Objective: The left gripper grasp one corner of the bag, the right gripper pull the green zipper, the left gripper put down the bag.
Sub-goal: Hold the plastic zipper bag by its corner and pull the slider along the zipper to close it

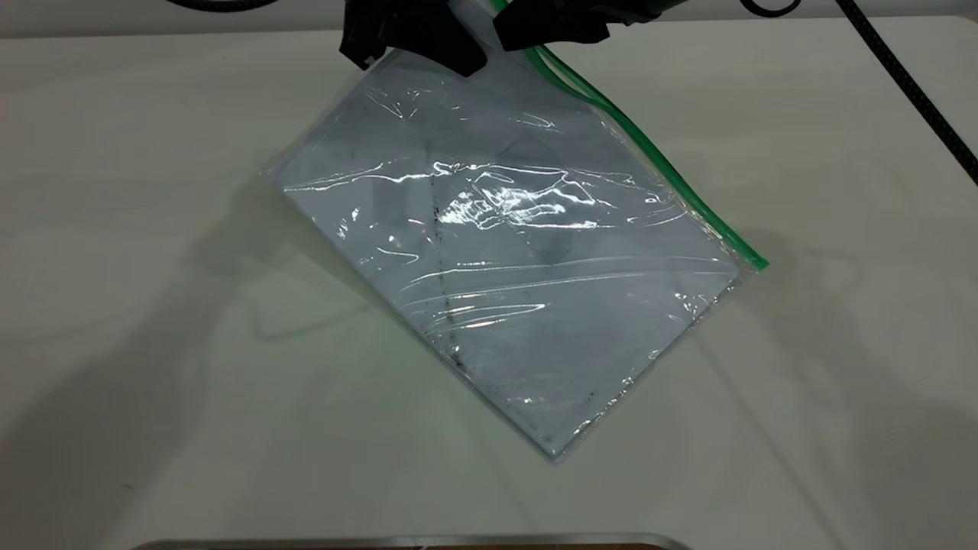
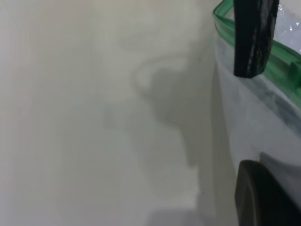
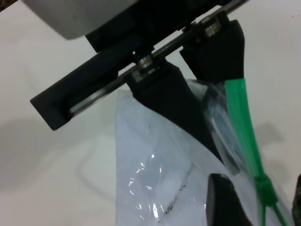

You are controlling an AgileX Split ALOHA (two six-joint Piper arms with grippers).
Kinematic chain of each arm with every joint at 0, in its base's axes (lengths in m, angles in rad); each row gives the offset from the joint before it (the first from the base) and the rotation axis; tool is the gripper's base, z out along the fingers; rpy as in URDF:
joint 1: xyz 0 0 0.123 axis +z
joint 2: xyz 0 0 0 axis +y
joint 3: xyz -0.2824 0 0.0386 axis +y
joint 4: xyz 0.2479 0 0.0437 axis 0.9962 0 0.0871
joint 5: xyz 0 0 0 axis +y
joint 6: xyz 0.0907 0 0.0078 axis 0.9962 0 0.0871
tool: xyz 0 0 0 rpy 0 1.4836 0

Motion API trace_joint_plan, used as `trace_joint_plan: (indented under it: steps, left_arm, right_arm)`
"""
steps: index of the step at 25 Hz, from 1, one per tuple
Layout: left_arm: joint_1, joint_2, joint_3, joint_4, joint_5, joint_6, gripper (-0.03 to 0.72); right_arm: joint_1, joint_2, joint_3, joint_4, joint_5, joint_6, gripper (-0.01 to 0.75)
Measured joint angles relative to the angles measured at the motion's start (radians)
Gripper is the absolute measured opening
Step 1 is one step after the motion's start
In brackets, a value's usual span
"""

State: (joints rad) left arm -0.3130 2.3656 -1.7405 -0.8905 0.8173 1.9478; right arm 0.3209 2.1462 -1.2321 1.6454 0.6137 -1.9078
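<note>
From the outside camera, the bag is held up by its far corner, and its lower corner rests on the table. The left gripper pinches that top corner. The right gripper is just beside it, at the top end of the green zipper; I cannot tell here if its fingers are closed.

In the left wrist view, one finger of the right gripper is across the green strip. I think the corner may slip out when the zipper is pulled.

In the right wrist view, the slider tab sits near the right gripper's fingertip, between the open fingers. If they miss it, the pull may only drag the bag.
</note>
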Motion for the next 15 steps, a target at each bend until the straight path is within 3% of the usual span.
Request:
trace_joint_plan:
  steps: [6, 12, 15]
  left_arm:
    - [0.0, 0.0, 0.0, 0.0, 0.0, -0.001, 0.055]
    - [0.0, 0.0, 0.0, 0.0, -0.001, -0.004, 0.055]
    - [0.0, 0.0, 0.0, 0.0, -0.003, -0.005, 0.055]
  right_arm:
    - [0.0, 0.003, 0.0, 0.067, -0.006, -0.001, 0.339]
    - [0.0, 0.004, 0.0, 0.068, -0.006, -0.015, 0.201]
    - [0.0, 0.004, 0.0, 0.065, -0.008, -0.015, 0.193]
